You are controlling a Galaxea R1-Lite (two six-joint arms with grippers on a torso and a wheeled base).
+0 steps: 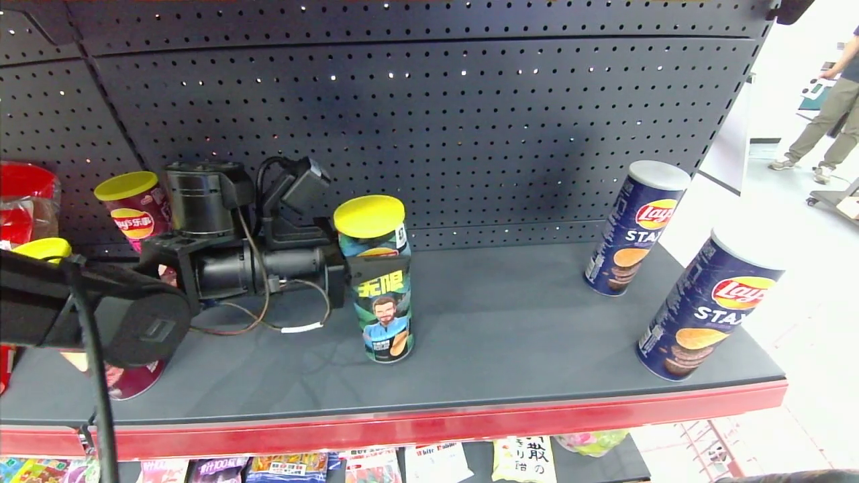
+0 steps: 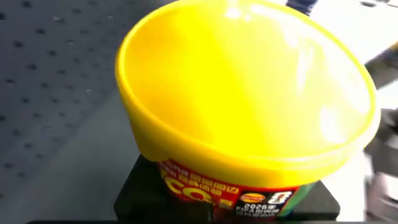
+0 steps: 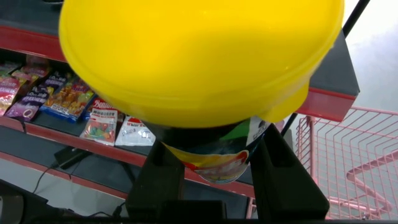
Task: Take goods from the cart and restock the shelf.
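Note:
A green chips can [image 1: 382, 302] with a yellow lid is held upright over the grey shelf board [image 1: 510, 335], left of its middle. My left gripper [image 1: 376, 268] comes in from the left and is shut on that can's upper half. In the left wrist view the can's lid [image 2: 249, 81] sits just above the gripper [image 2: 230, 205]. My right gripper [image 3: 217, 177] is shut on a second yellow-lidded can [image 3: 199, 56], held out in front of the lower shelves beside the pink cart [image 3: 354, 162].
Two blue chips cans [image 1: 634, 228] [image 1: 708, 305] stand at the shelf's right end. A red can [image 1: 134, 208] stands at the back left, and another can [image 1: 131, 379] at the front left under my arm. Open board lies between. Snack packs [image 3: 56, 93] lie in a row on the shelf below.

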